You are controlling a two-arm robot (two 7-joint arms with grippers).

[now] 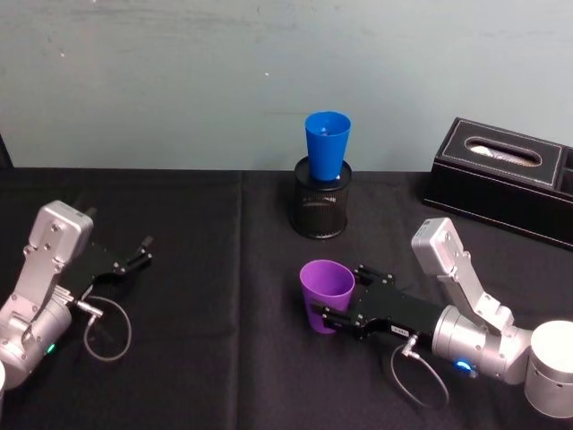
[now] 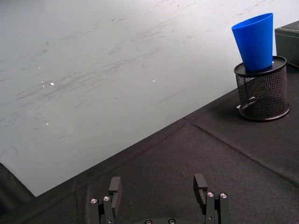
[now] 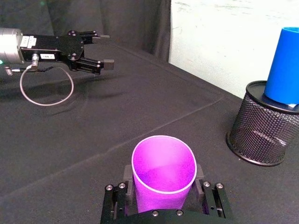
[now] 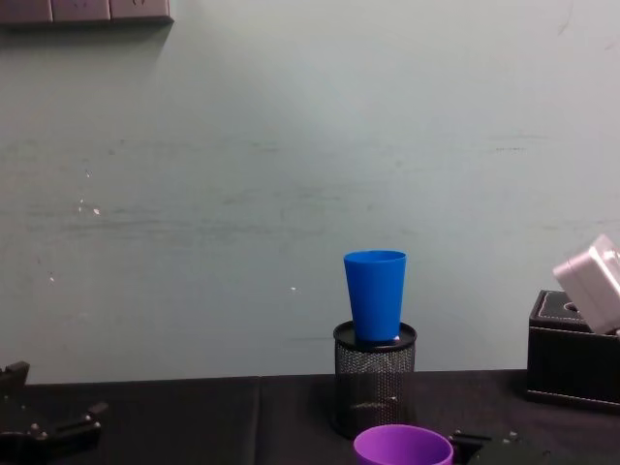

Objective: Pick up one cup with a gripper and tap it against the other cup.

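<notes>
The purple cup (image 1: 324,288) stands upright near the table's middle front, mouth up. My right gripper (image 1: 343,294) reaches in from the right and is shut on the cup, one finger pressed on each side of it; in the right wrist view the purple cup (image 3: 163,170) sits between those fingers. The blue cup (image 1: 327,143) rests upright on an upturned black mesh pen holder (image 1: 322,210) behind the purple one, and the two cups are apart. My left gripper (image 1: 141,251) lies open at the far left, holding nothing.
A black tissue box (image 1: 506,179) stands at the back right. A black cloth (image 1: 224,358) covers the table, and a pale wall rises close behind it. A cable loop (image 1: 107,327) hangs from the left arm.
</notes>
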